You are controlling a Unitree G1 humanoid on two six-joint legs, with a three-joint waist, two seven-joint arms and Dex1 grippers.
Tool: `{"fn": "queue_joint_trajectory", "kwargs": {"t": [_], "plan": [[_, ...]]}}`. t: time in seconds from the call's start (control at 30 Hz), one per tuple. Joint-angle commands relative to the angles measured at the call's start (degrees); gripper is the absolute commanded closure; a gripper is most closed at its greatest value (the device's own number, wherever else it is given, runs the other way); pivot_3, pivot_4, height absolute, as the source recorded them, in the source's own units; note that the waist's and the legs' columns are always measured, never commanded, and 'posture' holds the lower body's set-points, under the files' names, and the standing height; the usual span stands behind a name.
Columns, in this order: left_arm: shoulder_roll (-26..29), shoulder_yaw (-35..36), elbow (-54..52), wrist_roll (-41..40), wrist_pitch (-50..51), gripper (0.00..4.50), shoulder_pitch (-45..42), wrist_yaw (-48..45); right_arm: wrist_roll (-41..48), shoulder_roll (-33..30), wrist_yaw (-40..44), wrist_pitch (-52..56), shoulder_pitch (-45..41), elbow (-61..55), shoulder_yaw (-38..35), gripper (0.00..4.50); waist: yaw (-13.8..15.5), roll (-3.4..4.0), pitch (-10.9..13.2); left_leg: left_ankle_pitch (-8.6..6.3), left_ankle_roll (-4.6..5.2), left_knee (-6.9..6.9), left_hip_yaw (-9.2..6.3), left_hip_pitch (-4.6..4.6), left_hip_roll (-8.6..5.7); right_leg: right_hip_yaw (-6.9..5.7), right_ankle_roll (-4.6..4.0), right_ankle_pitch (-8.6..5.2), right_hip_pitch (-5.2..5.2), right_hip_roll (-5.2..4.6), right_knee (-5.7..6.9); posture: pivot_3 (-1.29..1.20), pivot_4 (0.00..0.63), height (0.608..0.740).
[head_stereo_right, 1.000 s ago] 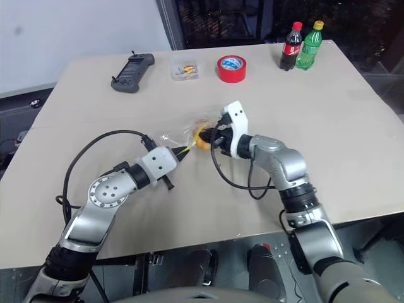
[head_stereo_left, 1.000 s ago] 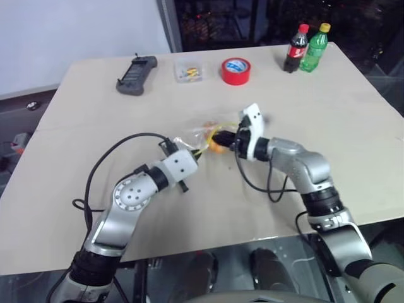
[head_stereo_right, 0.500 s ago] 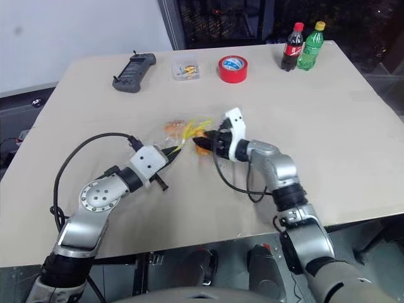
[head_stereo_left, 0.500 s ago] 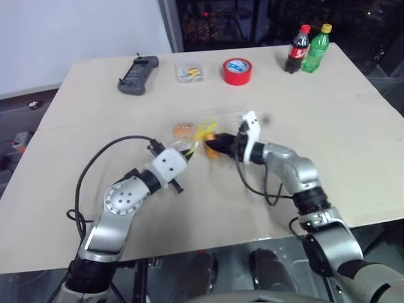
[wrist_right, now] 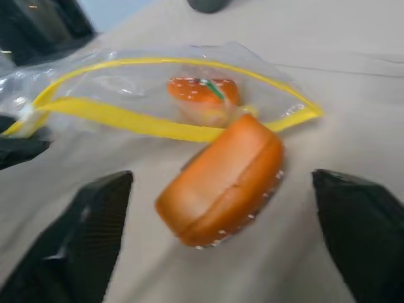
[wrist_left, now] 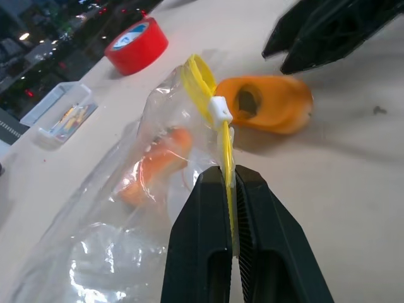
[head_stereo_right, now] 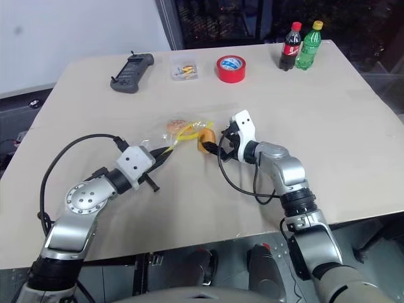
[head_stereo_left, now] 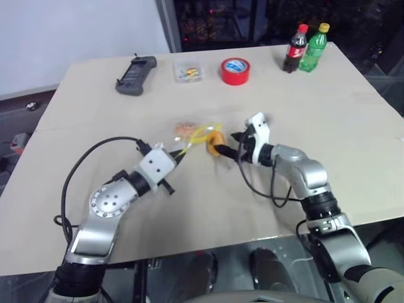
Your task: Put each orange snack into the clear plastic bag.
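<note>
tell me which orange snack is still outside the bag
The snack between the right gripper's open fingers, just outside the bag's yellow mouth; the other snack sits inside.

Beige table (head_stereo_left: 353,107), black handheld controller (head_stereo_left: 136,74), small clear box (head_stereo_left: 189,71), red tape roll (head_stereo_left: 235,71), cola bottle (head_stereo_left: 295,49) touching green bottle (head_stereo_left: 314,47)

Left gripper (wrist_left: 230,189) pinched closed, right gripper (wrist_right: 221,227) spread wide

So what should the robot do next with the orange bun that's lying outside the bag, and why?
Probably close the right gripper on the loose snack again and push it through the bag mouth. That gripper is open with the snack lying between its fingers on the table, just outside the yellow zip strip. The left gripper is shut on the strip, and the other snack is already inside.
</note>
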Motion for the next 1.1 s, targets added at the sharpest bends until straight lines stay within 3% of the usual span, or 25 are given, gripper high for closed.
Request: {"fn": "queue_joint_trajectory", "kwargs": {"t": [0.03, 0.23, 0.47, 0.63, 0.73, 0.9, 1.1], "plan": [[2.2, 3.4, 1.2, 0.2, -2.8, 4.50, 0.2, 0.1, 0.5, 2.8, -3.9, 3.0, 0.1, -5.1, -0.1, 0.06, 0.1, 0.00, 0.0, 0.00, 0.00, 0.00, 0.00, 0.00, 0.00, 0.00, 0.00, 0.00, 0.00, 0.00, 0.00, 0.00, 0.150, 0.740], [3.3, 4.7, 3.6, 0.1, -4.1, 4.50, -0.2, 0.5, -2.3, 5.8, -7.3, 1.3, 0.3, -2.7, 0.6, 0.06, 0.2, 0.00, 0.0, 0.00, 0.00, 0.00, 0.00, 0.00, -0.01, -0.02, -0.01, 0.01, 0.02, 0.00, -0.03, 0.00, 0.150, 0.740], [3.6, 4.7, 5.0, 0.6, -5.2, 4.50, -0.8, 0.5, -16.0, 0.3, -5.3, -11.5, -0.5, 0.7, 12.3, 0.06, 0.1, 0.01, 0.0, 0.00, 0.00, 0.00, -0.01, 0.01, -0.01, -0.06, -0.01, 0.01, 0.01, 0.00, -0.03, 0.00, 0.150, 0.740], [3.5, 4.5, 4.6, 0.8, -4.9, 4.50, -1.1, 0.7, -20.8, 0.8, -8.3, -18.0, -1.5, 4.8, 12.7, 0.06, -0.1, 0.01, 0.0, 0.00, -0.01, 0.00, 0.00, 0.01, 0.00, -0.04, -0.01, 0.01, 0.01, 0.02, -0.02, 0.00, 0.150, 0.740], [3.2, 4.2, 3.3, 0.9, -3.9, 4.50, -1.1, 0.9, -20.6, 1.1, -8.9, -18.4, -1.7, 4.7, 10.7, 0.94, 0.0, 0.00, 0.0, 0.00, -0.01, 0.00, 0.00, 0.01, 0.00, -0.03, -0.01, 0.01, 0.02, 0.02, -0.03, 0.00, 0.150, 0.740], [2.9, 3.7, 2.2, 0.9, -3.0, 4.50, -1.2, 1.1, -19.0, 1.7, -7.5, -16.7, -1.5, 3.2, 8.7, 3.22, 0.1, 0.00, 0.0, 0.00, -0.01, 0.00, -0.01, 0.01, 0.00, -0.03, -0.01, 0.01, 0.02, 0.02, -0.03, 0.00, 0.150, 0.740], [2.5, 3.6, 2.4, 0.7, -3.2, 4.50, -1.3, 1.1, -15.9, 1.1, -4.0, -13.7, -0.6, -0.9, 6.7, 3.22, 0.1, 0.01, 0.0, 0.00, -0.01, 0.00, -0.01, 0.01, 0.00, -0.03, -0.01, 0.01, 0.02, 0.03, -0.03, 0.00, 0.150, 0.740]]}}
